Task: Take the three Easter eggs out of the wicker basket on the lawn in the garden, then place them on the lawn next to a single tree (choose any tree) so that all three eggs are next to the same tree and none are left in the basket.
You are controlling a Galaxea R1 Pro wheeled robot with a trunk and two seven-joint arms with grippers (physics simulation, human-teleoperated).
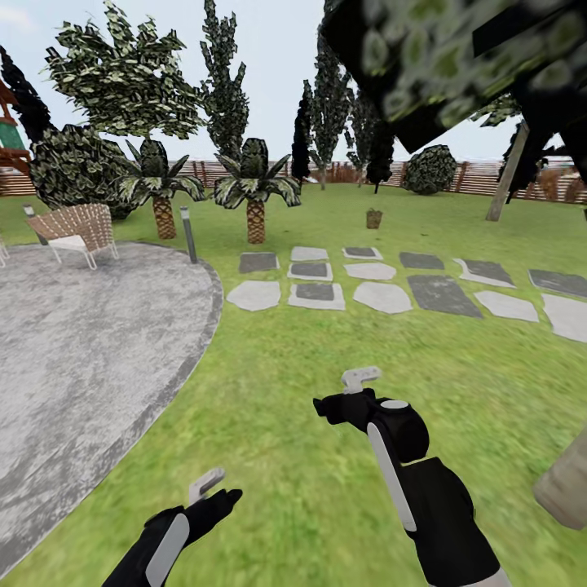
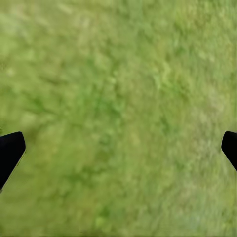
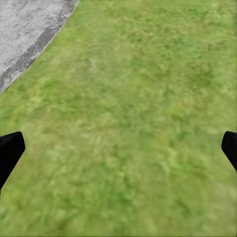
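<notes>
- Two grippers, left (image 1: 214,483) and right (image 1: 359,381), hang empty over the lawn (image 1: 285,383), jaws apart, so this looks like the approach step.
- The wicker basket (image 1: 373,218), small, brown and woven, stands well ahead beyond the flat grey stepping stones (image 1: 383,297); no eggs discernible.
- Next: drive across the mottled grass to it.

small brown wicker basket (image 1: 373,218) stands upright far off on the green lawn (image 1: 285,391).

No legible text, labels, brand marks, numbers or signs on any surface in the head view, left wrist view or right wrist view.
</notes>
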